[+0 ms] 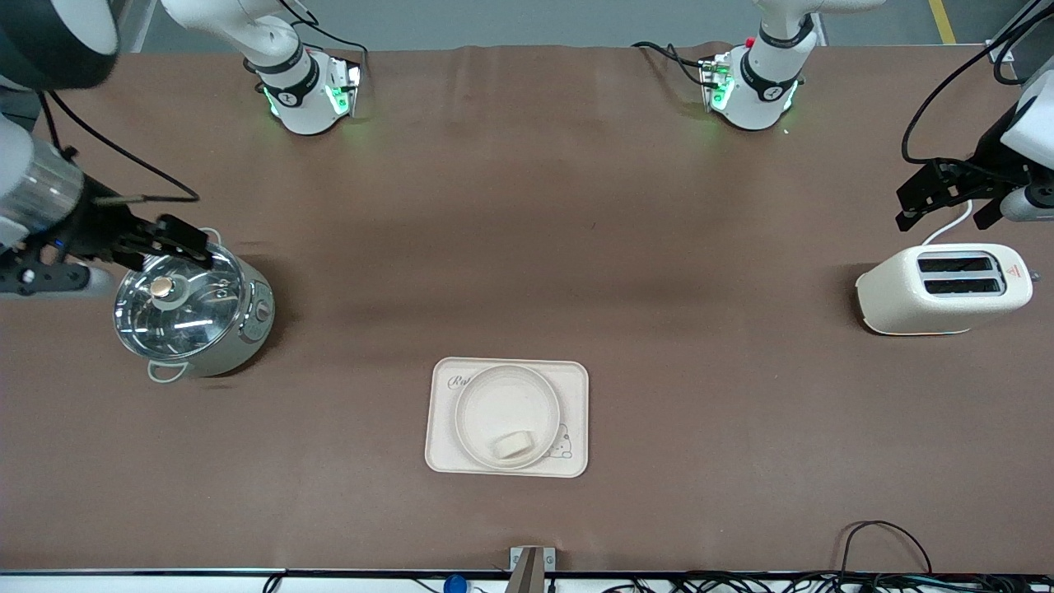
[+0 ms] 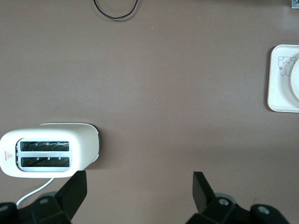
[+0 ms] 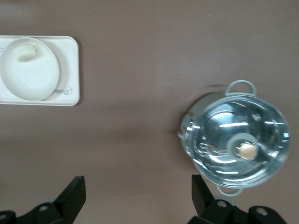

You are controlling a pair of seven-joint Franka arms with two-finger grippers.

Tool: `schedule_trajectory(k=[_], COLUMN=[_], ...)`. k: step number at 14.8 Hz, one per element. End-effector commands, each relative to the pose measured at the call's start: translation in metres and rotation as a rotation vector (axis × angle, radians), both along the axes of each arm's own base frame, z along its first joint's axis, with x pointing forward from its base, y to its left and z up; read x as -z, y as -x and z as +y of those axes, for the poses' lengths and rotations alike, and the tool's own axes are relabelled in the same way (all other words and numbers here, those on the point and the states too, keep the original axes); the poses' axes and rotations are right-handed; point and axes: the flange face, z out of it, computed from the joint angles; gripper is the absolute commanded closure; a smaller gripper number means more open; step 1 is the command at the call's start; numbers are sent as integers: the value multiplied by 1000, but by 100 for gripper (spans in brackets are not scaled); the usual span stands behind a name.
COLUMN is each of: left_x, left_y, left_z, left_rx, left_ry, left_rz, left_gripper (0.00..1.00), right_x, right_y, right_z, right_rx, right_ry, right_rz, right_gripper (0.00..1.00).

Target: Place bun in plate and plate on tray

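Observation:
The bun (image 1: 512, 445) lies in the plate (image 1: 502, 403), at the plate's edge nearest the front camera. The plate sits on the tray (image 1: 576, 387) in the middle of the table. My left gripper (image 1: 944, 219) is open and empty, up in the air at the left arm's end of the table, beside the toaster. My right gripper (image 1: 206, 247) is open and empty, over the rim of the steel pot at the right arm's end. The right wrist view shows its gripper (image 3: 138, 189), the bun (image 3: 25, 52), plate (image 3: 32, 77) and tray (image 3: 70, 70). The left wrist view shows its gripper (image 2: 139, 184) and the tray's corner (image 2: 280, 81).
A cream toaster (image 1: 943, 288) stands at the left arm's end, also in the left wrist view (image 2: 51, 151). A steel pot with a glass lid (image 1: 193, 309) stands at the right arm's end, also in the right wrist view (image 3: 236, 147). Cables lie along the table's front edge (image 1: 881, 543).

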Motion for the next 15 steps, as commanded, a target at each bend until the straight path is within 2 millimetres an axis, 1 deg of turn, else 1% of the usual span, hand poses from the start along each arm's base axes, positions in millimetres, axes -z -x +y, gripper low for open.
schedule_trajectory(k=[1,4,5,7,11,13,15], left_x=[-4,-4,-4,-4,-5,-6,-8], left_y=[0,0,0,0,0,1,1], left_z=[1,1,2,2,3,0,3], left_rx=[10,10,8,10,4,5,3], left_ry=[0,0,0,0,-2,-15,-6], left_rz=[3,3,3,3,1,17,17], left_gripper=[0,0,0,0,0,0,0], right_x=[-7,-18,-18,-18,-18,-17,-17], right_y=[34,55,56,56,56,56,56], right_z=[-37,-82,-87,-91,-91,-90,-89], right_rx=[-38,-61,-55,-49,-50,-52,-54], right_ry=[24,12,12,14,12,12,12], right_rz=[-11,-23,-22,-20,-20,-19,-16], right_gripper=[0,0,0,0,0,0,0])
